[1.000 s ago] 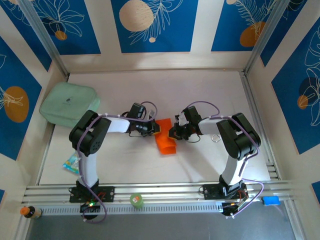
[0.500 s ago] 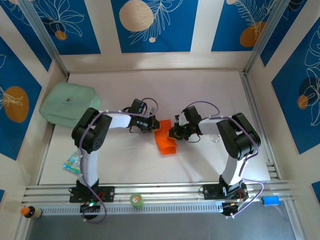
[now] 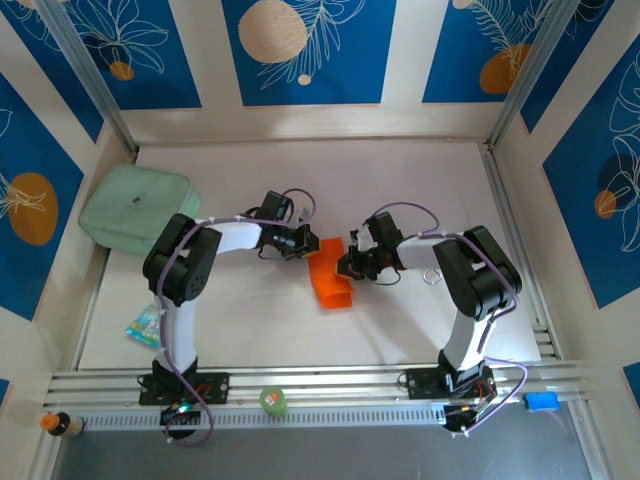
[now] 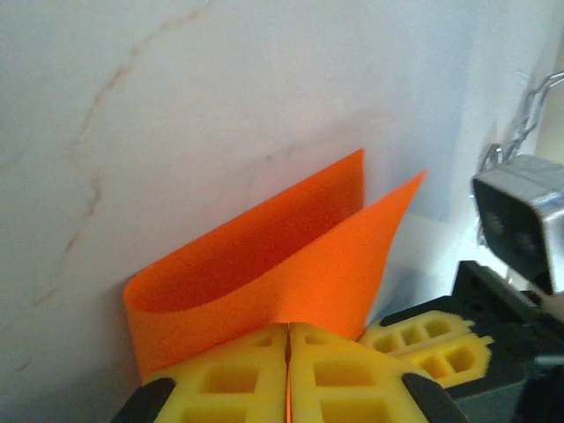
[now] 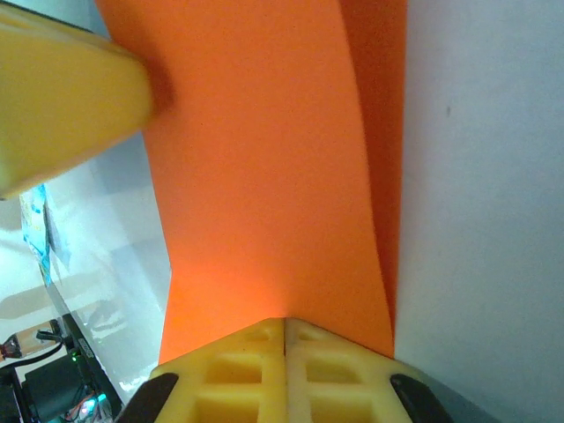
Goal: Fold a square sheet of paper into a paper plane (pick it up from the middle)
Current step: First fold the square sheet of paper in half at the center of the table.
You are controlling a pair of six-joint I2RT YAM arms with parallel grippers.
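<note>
Left gripper (image 4: 288,339), right gripper (image 5: 284,330) clamped on orange sheet (image 4: 264,264), seemingly folded | white table (image 3: 300,180) | blue-panelled walls (image 3: 310,50)

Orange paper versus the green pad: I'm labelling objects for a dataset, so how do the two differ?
The orange paper is thin and bent into a loose fold; the green pad is thick and cushion-like. The paper is pinched by the left gripper and right gripper mid-table; the pad lies untouched at the far left corner.

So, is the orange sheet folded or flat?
Folded over. The sheet shows two layers joined by a rounded bend, not a sharp crease; left hand and right hand both pinch it.
</note>
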